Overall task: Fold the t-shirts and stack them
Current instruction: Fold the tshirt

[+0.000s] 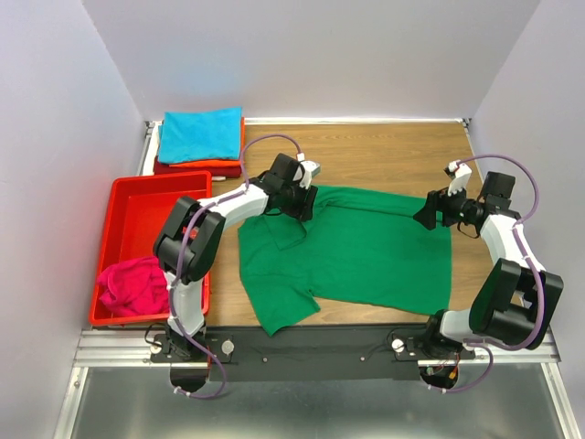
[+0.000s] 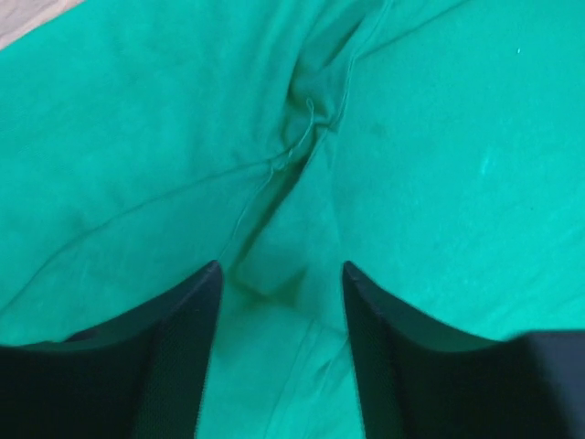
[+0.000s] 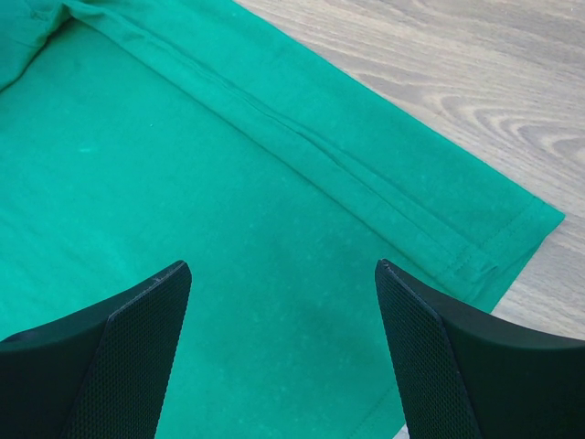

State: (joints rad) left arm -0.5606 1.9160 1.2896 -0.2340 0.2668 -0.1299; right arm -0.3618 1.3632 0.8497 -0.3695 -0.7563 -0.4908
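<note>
The green t-shirt [image 1: 356,251] lies spread on the wooden table, one sleeve hanging toward the near edge. My left gripper [image 1: 302,206] is open over the shirt's far left part, above a bunched fold [image 2: 306,137]; it holds nothing. My right gripper [image 1: 426,215] is open above the shirt's far right corner, near the hem [image 3: 457,261]. A teal t-shirt [image 1: 199,134] lies folded on an orange one [image 1: 216,165] and a dark red one [image 1: 196,171] at the far left. A magenta t-shirt [image 1: 133,285] lies crumpled in the red tray [image 1: 137,206].
The red plastic tray stands along the left side of the table. Bare wood [image 1: 384,155] shows behind the green shirt and at its right [image 3: 457,55]. Grey walls close in the table on three sides.
</note>
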